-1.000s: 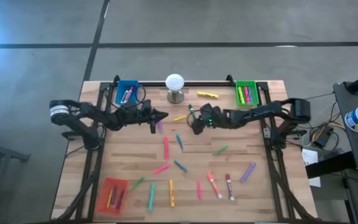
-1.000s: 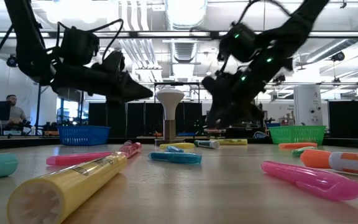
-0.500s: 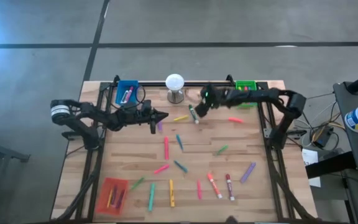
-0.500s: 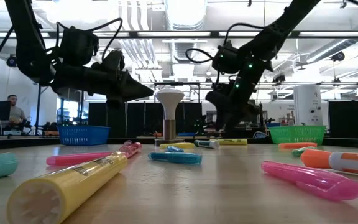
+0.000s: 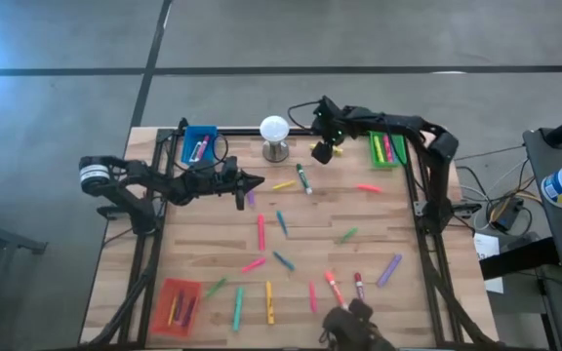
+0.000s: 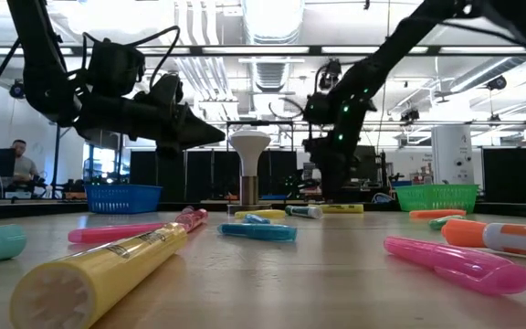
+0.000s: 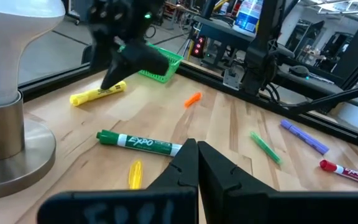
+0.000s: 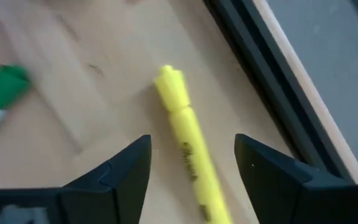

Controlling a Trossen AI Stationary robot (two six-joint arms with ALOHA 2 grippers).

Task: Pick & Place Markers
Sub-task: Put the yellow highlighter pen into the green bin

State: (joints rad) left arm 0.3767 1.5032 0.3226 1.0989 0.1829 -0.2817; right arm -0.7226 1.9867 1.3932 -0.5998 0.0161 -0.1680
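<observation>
Right pincer point(image 5: 323, 152) now farther back, over yellow marker point(image 8: 187, 149), fingers apart.

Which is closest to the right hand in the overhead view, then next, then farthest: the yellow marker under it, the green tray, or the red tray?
1. The yellow marker, directly below the open right hand near the table's back edge.
2. The green tray, off to the hand's side at the back right corner.
3. The red tray, across the table at the front left corner.

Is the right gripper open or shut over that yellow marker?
Open. The right gripper shows its fingers spread, with the yellow marker lying untouched between them.
</observation>
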